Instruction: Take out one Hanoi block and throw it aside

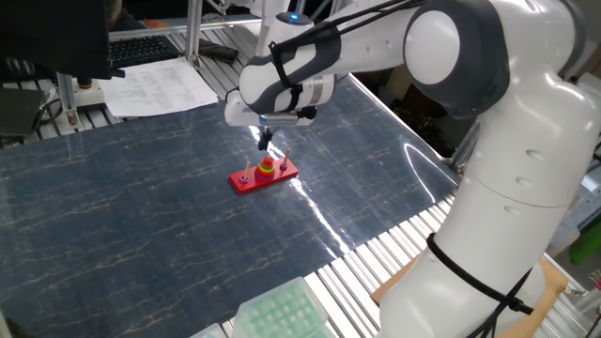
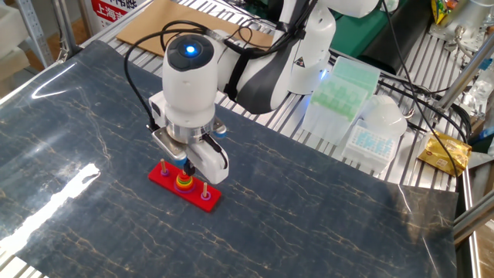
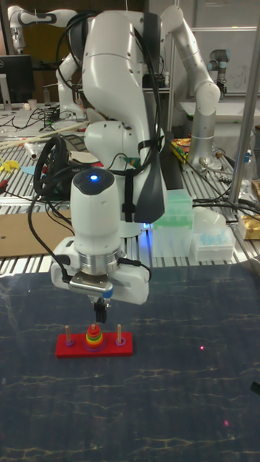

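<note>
A red base (image 3: 72,348) with three pegs lies on the dark table. Its middle peg carries a stack of rings, and the tiny red Hanoi block (image 3: 92,330) sits on top of the yellow and green ones. The same stack (image 1: 268,169) (image 2: 184,182) shows in both fixed views. My gripper (image 3: 100,316) hangs just above the stack and slightly to its right, fingers pointing down and pressed close together with nothing between them. The gripper (image 1: 264,143) (image 2: 188,165) does not touch the rings, and the hand hides part of the base in the other fixed view.
Green and clear tip boxes (image 2: 340,93) stand on the slatted bench beyond the table's far edge. Papers (image 1: 155,86) lie at the back left. A green rack (image 1: 282,314) sits at the near edge. A second robot arm (image 3: 195,79) stands behind.
</note>
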Motion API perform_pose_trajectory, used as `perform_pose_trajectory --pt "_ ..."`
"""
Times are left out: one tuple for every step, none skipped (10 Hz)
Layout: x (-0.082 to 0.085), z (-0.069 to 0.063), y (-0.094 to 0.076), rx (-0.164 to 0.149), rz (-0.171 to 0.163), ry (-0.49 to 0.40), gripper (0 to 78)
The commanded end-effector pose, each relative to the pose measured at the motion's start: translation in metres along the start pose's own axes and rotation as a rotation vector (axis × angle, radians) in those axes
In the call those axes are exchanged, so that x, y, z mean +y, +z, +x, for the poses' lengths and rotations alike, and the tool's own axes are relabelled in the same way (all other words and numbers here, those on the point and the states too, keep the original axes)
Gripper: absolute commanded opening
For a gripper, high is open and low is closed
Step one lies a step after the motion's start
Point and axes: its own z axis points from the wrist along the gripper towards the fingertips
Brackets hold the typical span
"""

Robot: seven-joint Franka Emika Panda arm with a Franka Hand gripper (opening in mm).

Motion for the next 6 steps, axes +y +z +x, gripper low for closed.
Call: perform_pose_trajectory --pt "-0.017 0.007 0.006 -0.007 -0.009 -0.010 0.0" --pt "-0.026 0.007 0.011 -0.009 -0.013 -0.031 0.0" --pt "-0.027 0.007 0.011 -0.009 -0.015 -0.032 0.0" --pt "-0.031 0.009 0.014 -0.008 -0.021 -0.029 0.0" --pt "-0.032 0.011 0.015 -0.011 -0.020 -0.026 0.0" --pt "-0.032 0.012 0.015 -0.008 -0.024 -0.025 0.0"
